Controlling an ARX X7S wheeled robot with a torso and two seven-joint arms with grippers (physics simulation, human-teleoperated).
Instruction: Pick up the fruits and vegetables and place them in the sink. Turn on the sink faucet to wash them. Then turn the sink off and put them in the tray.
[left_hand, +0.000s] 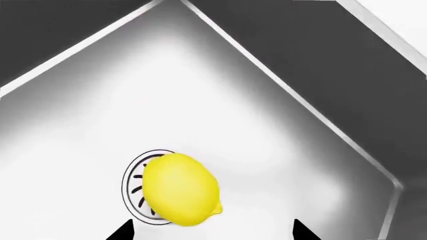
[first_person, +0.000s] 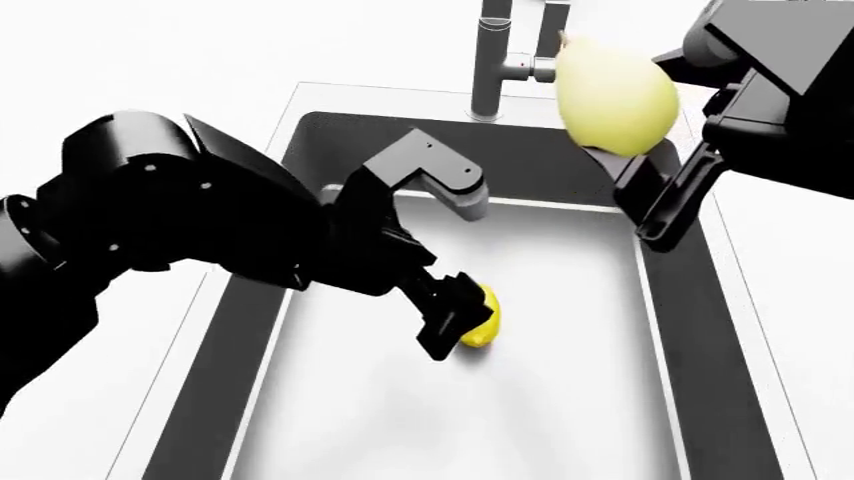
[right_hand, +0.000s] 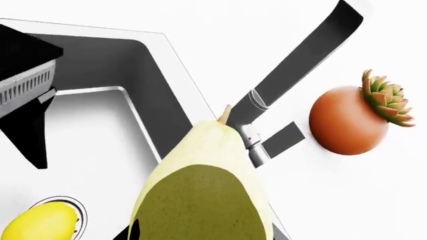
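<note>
With the lemon (first_person: 481, 318) lying on the sink (first_person: 334, 130) drain, the left gripper (first_person: 450, 312) is hovering spread wide over it while the right gripper (first_person: 627, 150) is carrying the pale fruit (first_person: 614, 95) above the basin, likely for dropping in

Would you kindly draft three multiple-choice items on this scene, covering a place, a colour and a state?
1. Where does the small bright yellow oval lemon lie?
A. on the round metal drain
B. on the counter
C. in a tray

2. What colour is the round pot holding the succulent?
A. blue
B. orange-brown
C. white

3. What is the right tool doing?
A. hanging empty
B. gripping the faucet
C. holding the large pale yellow-green pointed fruit

Answers: 1 A, the left wrist view shows it covering the drain; 2 B, per the right wrist view; 3 C, the fruit sits raised in it.
</note>
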